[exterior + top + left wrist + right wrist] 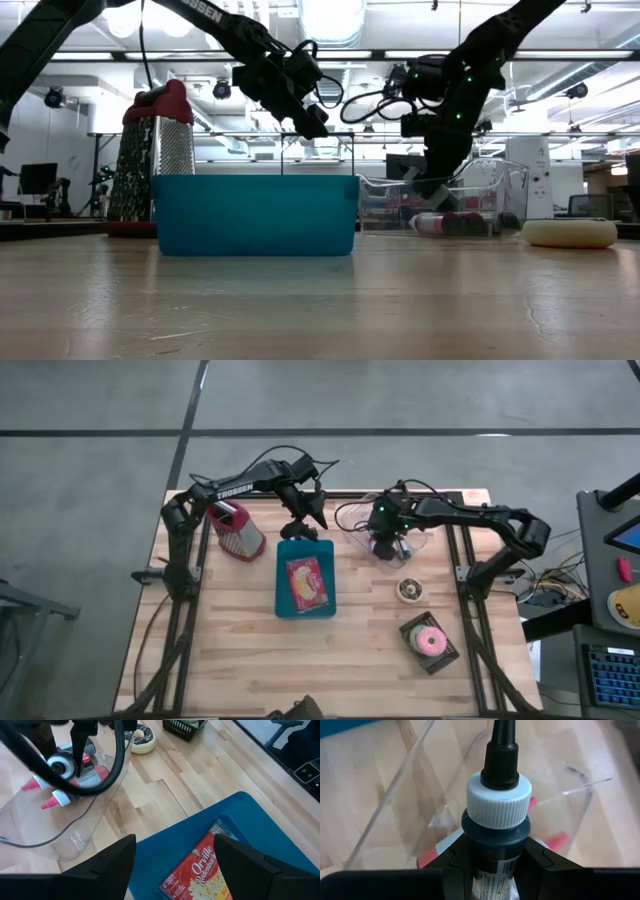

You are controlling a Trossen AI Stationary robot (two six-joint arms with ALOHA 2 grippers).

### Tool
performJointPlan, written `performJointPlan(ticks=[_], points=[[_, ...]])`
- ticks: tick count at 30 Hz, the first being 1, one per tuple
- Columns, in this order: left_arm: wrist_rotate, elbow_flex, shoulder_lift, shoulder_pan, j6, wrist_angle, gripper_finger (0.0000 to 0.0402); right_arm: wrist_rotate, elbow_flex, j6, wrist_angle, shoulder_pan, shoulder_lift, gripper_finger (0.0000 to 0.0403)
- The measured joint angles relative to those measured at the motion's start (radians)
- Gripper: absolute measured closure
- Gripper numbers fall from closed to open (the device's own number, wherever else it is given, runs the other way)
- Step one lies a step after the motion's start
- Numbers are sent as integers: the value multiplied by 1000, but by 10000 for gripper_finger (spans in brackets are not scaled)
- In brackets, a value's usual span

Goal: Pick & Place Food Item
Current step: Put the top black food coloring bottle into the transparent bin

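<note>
- Table (240,640): light wooden top with dark arms reaching in from its left and right sides.
- Right gripper (495,870): closed on a dark tube (496,832) with a white collar and black nozzle, held just below the collar; the fingers (547,862) press it from both sides.
- Position of that grip: over the clear plastic container (392,540) at the far middle-right of the table; from table level the gripper hangs inside the container's rim.
- Clear plastic container contents: several small tubes with red tips (50,800) lying on its floor, seen through the wall.
- Left gripper (175,862): jaws spread wide, holding nothing, poised above the far end of the blue bin (305,585).
- Blue bin: centre of the table, holding one flat red popcorn packet (307,582) lying face up.
- Box grater (236,530): red-handled, standing upright near the blue bin on the left arm's side, apart from it.
- Right side of the table: a small round pastry (410,590) stands alone; nearer the front edge, a black basket (430,643) holds a pink-iced doughnut.
- The pastry and the basket are both well apart from the grippers.
</note>
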Motion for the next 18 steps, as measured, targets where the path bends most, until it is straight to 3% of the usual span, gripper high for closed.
performJointPlan(ticks=[18], points=[[-4,0,0,0,0,0,126,-5,4,-16,-15,-7,25,312]])
